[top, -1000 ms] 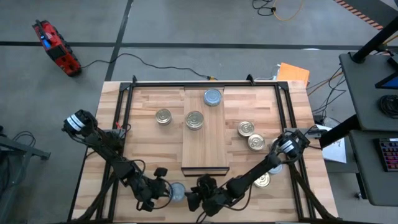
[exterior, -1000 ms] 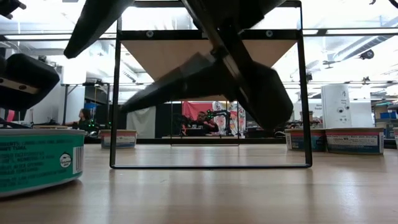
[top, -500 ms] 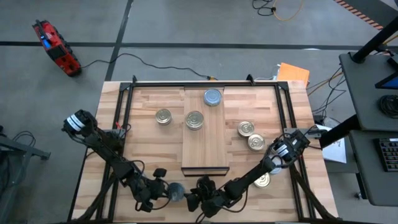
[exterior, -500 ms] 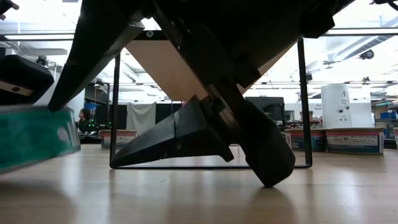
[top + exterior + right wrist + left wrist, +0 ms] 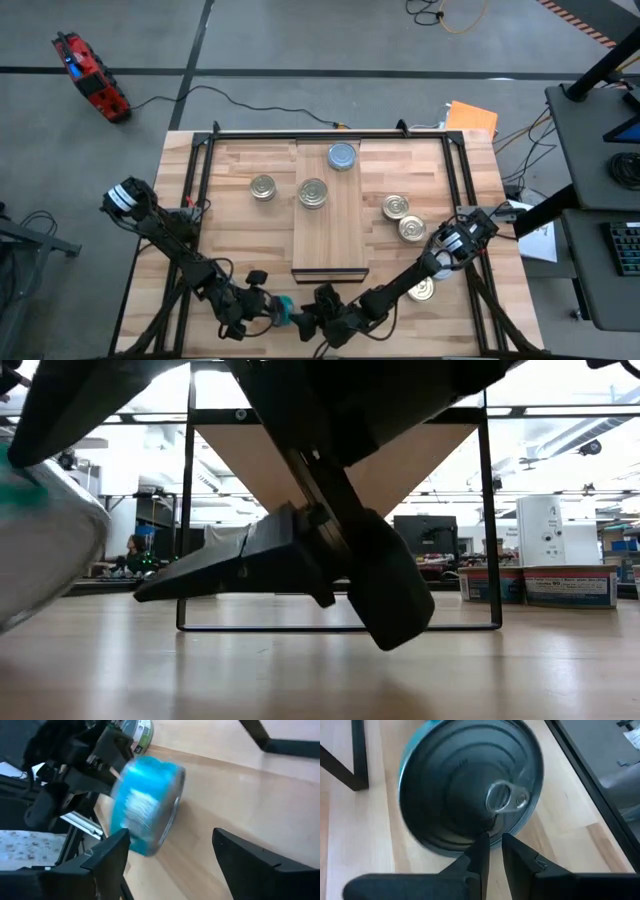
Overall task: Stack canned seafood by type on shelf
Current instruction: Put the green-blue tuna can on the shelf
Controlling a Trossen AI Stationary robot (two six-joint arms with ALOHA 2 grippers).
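The tin at work (image 5: 283, 308) has a teal side wall and a dark ringed top with a pull tab (image 5: 507, 800). It stands tipped up on its edge near the table's near edge, blurred in the right wrist view (image 5: 145, 805) and the low view (image 5: 45, 550). My left gripper (image 5: 493, 845) is just left of it, fingers almost shut. My right gripper (image 5: 170, 865) is open, just right of the tin, and touches nothing. The shelf (image 5: 328, 245) carries a blue-grey-topped tin (image 5: 342, 157) and a gold-topped tin (image 5: 313, 193). My left gripper meets the tipped tin at the rim of its top (image 5: 492, 836), with the almost shut fingertips (image 5: 481, 845) side by side against that rim. Whether they pinch it or only press it, I cannot tell. The top faces this gripper, and the tin's lower edge (image 5: 150, 851) is on the table.
Other gold-topped tins lie flat on the table: one left of the shelf (image 5: 263, 187), two to its right (image 5: 396, 207) (image 5: 411, 229), one under the right arm (image 5: 422, 290). A black frame (image 5: 205, 200) borders the table. In the low view the right gripper (image 5: 370, 595) hangs before the shelf's legs.
The tin lay flat on the table beside my left gripper. It has since tipped up onto its edge, its teal wall now showing from above, and it is still moving. My right gripper has come down toward the table and shifted left toward the tin.
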